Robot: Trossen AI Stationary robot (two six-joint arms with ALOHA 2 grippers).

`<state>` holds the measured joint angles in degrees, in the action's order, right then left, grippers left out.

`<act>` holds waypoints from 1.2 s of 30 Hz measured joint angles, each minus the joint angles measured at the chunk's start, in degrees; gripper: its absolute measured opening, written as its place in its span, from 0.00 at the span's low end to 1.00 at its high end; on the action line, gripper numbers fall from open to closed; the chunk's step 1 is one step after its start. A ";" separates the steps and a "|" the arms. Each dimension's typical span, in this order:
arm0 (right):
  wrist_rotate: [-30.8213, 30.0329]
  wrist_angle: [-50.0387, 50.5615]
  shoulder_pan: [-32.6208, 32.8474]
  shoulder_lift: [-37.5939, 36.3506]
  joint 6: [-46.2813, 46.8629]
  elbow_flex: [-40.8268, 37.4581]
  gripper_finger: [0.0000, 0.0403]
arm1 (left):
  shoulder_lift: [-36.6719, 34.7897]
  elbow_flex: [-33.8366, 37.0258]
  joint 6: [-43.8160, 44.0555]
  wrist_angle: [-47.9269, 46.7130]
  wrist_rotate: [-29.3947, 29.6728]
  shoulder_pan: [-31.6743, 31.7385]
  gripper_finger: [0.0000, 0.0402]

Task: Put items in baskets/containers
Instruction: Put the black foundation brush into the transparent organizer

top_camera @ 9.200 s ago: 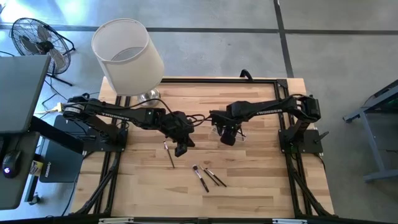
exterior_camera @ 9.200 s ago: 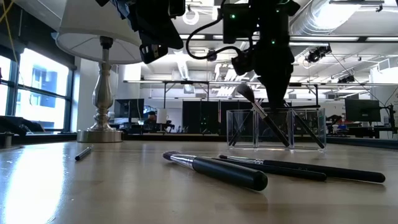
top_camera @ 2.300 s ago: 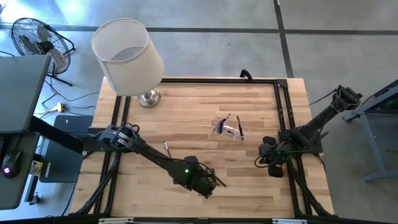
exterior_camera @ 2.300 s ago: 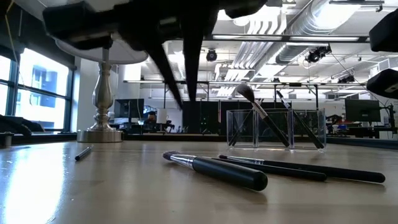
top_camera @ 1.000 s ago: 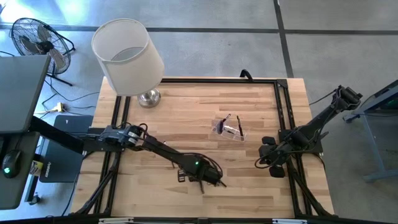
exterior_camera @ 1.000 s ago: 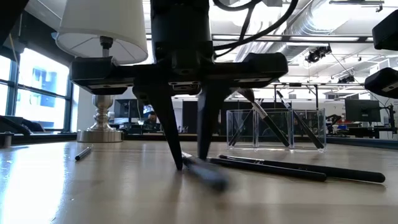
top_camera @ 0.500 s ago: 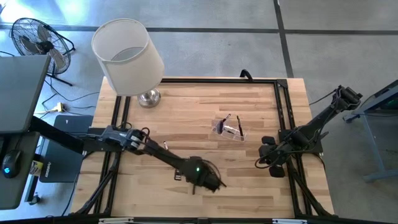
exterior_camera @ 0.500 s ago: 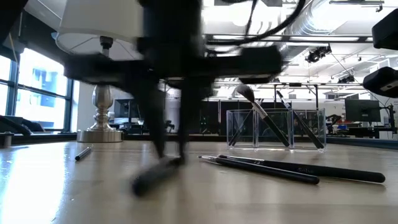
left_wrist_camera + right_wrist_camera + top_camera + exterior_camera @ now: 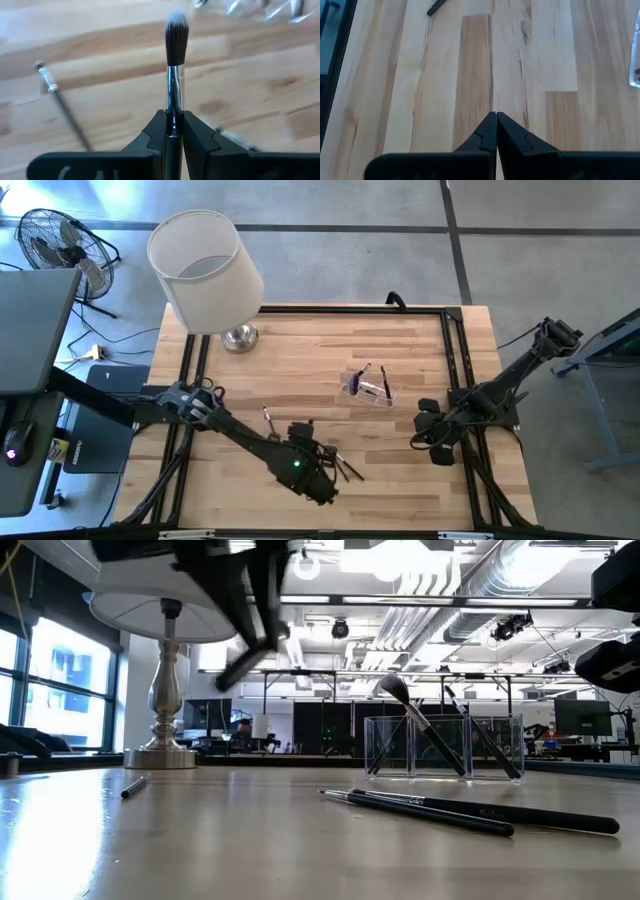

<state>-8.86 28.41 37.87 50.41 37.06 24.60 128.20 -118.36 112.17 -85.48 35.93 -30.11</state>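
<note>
My left gripper (image 9: 303, 442) is shut on a makeup brush (image 9: 175, 35) with a dark handle, silver ferrule and grey-tipped bristles, held well above the table (image 9: 258, 585). Two slim brushes (image 9: 346, 467) lie on the wood near it, and another lies to the left (image 9: 268, 422). The clear plastic box (image 9: 368, 386) stands mid-table with several brushes leaning in it, one fluffy-headed (image 9: 395, 690). My right gripper (image 9: 496, 118) is shut and empty, low over the table by its right edge (image 9: 423, 430). My left gripper pinches the brush between its two fingers at the join of ferrule and handle (image 9: 173, 122). The bristle end sticks out past the fingertips. The brush is lifted clear of the table and tilted, its dark handle (image 9: 238, 668) slanting down below the fingers.
A table lamp with a big white shade (image 9: 205, 270) stands on its metal foot (image 9: 240, 337) at the far left corner. Black frame rails (image 9: 452, 380) run along the table's edges. Two slim brushes lie between the box and the near edge.
My left gripper stood with its fingertips on the table, one on each side of the thick brush. It took hold, dragged the brush a little toward the left edge, then rose. The brush is now lifted clear and tilted. The two thin brushes stayed on the table.
</note>
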 joint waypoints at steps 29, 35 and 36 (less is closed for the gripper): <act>-11.56 -6.70 -10.90 1.83 18.95 0.07 0.00 | -38.40 81.01 -83.65 133.54 -24.89 30.11 0.08; -15.66 -9.43 -10.91 2.61 23.97 0.07 0.00 | -38.38 79.94 -99.58 136.80 -32.44 34.48 0.08; -16.34 -9.61 -10.88 2.69 24.47 0.07 0.00 | -38.37 79.40 -102.10 136.75 -32.75 35.02 0.08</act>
<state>-25.20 18.80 26.98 53.11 61.53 24.67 89.83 -38.97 10.07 51.27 3.18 4.91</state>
